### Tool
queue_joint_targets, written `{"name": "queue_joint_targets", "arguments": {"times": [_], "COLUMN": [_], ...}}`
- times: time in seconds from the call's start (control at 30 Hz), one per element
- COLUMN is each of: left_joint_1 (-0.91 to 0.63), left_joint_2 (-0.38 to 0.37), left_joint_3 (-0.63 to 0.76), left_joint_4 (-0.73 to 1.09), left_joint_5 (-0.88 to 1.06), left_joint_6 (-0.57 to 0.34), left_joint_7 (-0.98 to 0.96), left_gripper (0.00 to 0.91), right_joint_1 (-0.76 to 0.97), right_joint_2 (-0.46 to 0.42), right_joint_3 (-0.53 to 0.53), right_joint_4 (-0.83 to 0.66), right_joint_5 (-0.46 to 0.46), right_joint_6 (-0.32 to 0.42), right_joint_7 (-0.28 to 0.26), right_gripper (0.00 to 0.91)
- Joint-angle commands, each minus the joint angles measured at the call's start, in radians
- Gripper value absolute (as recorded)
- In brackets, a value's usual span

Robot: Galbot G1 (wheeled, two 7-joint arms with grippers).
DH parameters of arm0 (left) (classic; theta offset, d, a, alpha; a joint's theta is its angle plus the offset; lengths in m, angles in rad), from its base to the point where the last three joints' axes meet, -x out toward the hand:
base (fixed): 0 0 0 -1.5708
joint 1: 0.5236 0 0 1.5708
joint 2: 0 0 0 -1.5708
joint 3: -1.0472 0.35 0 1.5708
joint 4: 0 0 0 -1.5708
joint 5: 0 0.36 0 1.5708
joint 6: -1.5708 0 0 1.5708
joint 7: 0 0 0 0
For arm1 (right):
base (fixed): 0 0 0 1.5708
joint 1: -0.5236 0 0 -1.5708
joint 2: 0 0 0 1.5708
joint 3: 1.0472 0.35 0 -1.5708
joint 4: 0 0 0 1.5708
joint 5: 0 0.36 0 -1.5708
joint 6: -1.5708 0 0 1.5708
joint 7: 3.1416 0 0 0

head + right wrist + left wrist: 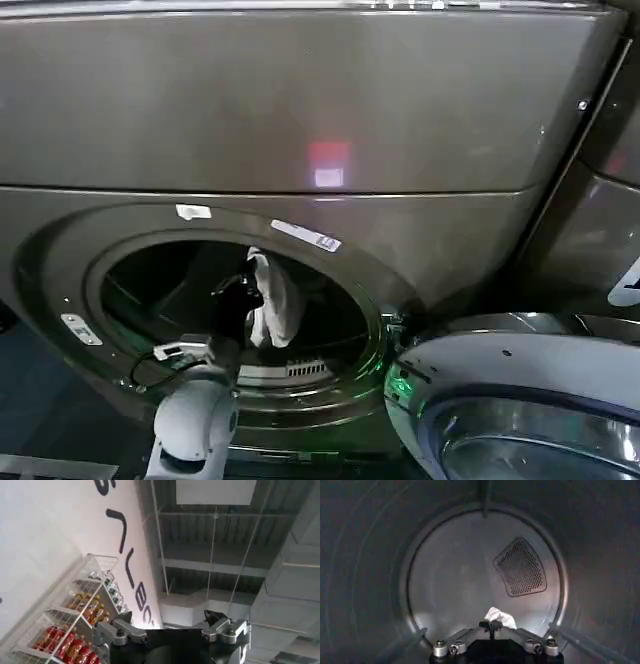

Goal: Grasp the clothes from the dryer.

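Clothes (pixel 272 298), a pale crumpled piece, hang from the left end effector (pixel 243 290) in the mouth of the dryer (pixel 300 110), whose round porthole stands uncovered. In the left wrist view the fingertips (pixel 490 625) are pinched together on the white fabric (pixel 500 617), with the bare drum wall and a perforated vent (pixel 520 567) beyond. The silver-rimmed door (pixel 520 400) swings out low at the right, beside the opening. The right end effector (pixel 169 620) points up at a ceiling, jaws spread apart, near a wire rack of bottles (pixel 75 625).
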Motion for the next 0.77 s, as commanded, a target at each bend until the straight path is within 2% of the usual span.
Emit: {"name": "queue_joint_targets", "arguments": {"times": [0.03,0.17,0.77], "left_joint_1": [0.013,0.013,0.017], "left_joint_2": [0.0,-0.001,0.008], "left_joint_3": [0.0,0.005,0.01], "left_joint_4": [-0.016,-0.017,-0.027], "left_joint_5": [0.005,0.005,0.01], "left_joint_6": [0.0,0.0,0.014], "left_joint_7": [0.004,0.004,0.009], "left_gripper": [0.0,0.0,0.0], "right_joint_1": [-0.003,-0.003,0.002], "right_joint_2": [-0.001,0.0,0.009], "right_joint_3": [0.005,0.008,0.01], "right_joint_4": [0.001,0.0,-0.001], "right_joint_5": [0.0,-0.007,-0.009], "right_joint_6": [-0.003,0.004,0.002], "right_joint_7": [-0.006,-0.03,-0.032], "right_gripper": [0.907,0.907,0.907]}}
